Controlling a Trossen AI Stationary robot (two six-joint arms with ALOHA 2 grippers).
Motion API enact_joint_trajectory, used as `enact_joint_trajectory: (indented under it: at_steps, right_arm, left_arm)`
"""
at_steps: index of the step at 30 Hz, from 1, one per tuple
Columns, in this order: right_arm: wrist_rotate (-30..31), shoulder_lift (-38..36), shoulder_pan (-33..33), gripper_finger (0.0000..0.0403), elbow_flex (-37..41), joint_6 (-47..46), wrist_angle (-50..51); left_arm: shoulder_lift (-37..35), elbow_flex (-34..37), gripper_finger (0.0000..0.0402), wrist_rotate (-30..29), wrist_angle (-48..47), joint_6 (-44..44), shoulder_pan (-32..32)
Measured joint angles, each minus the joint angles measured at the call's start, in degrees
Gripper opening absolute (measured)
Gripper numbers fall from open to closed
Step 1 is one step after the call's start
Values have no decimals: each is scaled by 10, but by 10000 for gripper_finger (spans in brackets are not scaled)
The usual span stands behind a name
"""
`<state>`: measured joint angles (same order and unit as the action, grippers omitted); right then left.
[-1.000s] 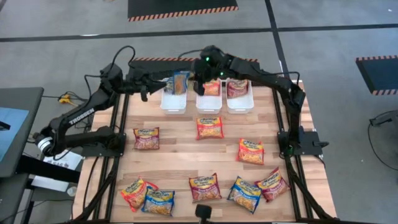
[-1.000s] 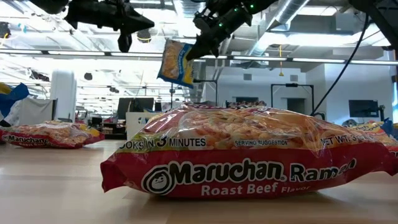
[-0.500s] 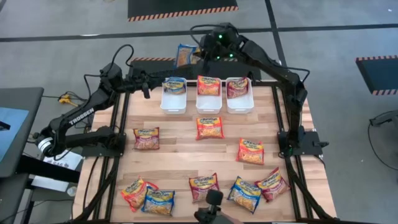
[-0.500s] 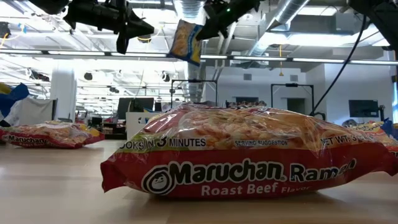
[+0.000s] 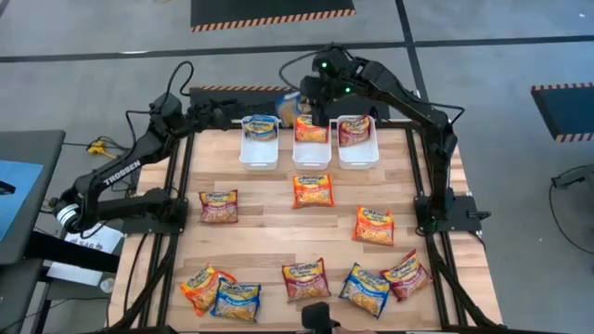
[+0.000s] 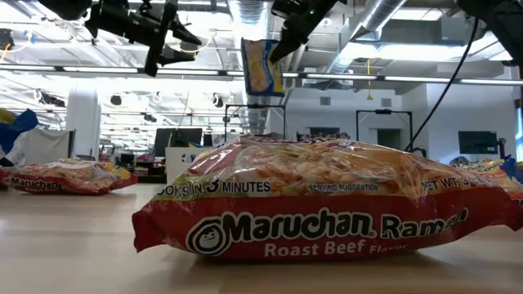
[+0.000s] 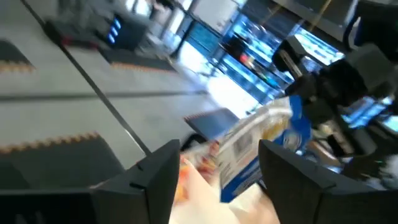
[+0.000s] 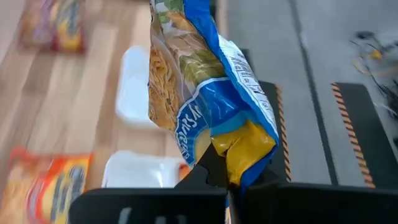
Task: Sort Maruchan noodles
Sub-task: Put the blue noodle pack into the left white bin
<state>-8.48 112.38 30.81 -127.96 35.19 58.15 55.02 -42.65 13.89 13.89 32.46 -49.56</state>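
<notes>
Blue Maruchan packet (image 5: pixel 290 108) hangs pinched in right gripper (image 5: pixel 311 109) above table's far edge, between left tray (image 5: pixel 259 151) and middle tray (image 5: pixel 312 151) (blue one already in left). Low view: packet (image 6: pixel 261 67) dangles long axis vertical. Left wrist: left gripper (image 7: pixel 214 171) spread, empty, facing packet (image 7: pixel 261 146). Right wrist: fingers clamp packet (image 8: pixel 205 106).

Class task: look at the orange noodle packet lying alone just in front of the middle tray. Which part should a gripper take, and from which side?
The orange packet lies flat, label up, with bare wood all round. Probably best to come straight down and pinch one crimped short end, where the plastic is thin.
</notes>
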Motion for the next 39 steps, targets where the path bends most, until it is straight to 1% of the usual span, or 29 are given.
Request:
enact_joint_trajectory:
  at_steps: [3,5,9,12,15,18,20,25,31,39]
  right_arm:
    - [11,6,-15,7,1,27,18]
    - [12,6,-25,7,1,33,22]
    - [14,5,-44,8,0,36,35]
    - [15,5,-56,8,0,18,59]
    - [15,5,-64,8,1,-9,86]
    - [15,5,-67,8,4,-39,91]
    - [15,4,-70,8,9,-60,99]
    - [15,4,-84,8,31,-93,120]
    - [15,4,-103,8,49,-105,137]
    - [26,5,-110,8,71,-118,138]
  left_arm:
    - [5,0,209,40,-1,25,1]
    - [13,-7,208,56,-6,31,1]
    - [45,-53,200,79,-52,19,4]
    - [79,-111,195,110,-115,-13,5]
    - [113,-168,193,136,-212,-47,8]
    - [142,-220,193,142,-297,-88,22]
    - [162,-245,193,147,-328,-105,35]
    - [205,-287,193,183,-337,-119,69]
    - [253,-308,193,187,-337,-118,106]
    - [300,-311,193,193,-322,-135,155]
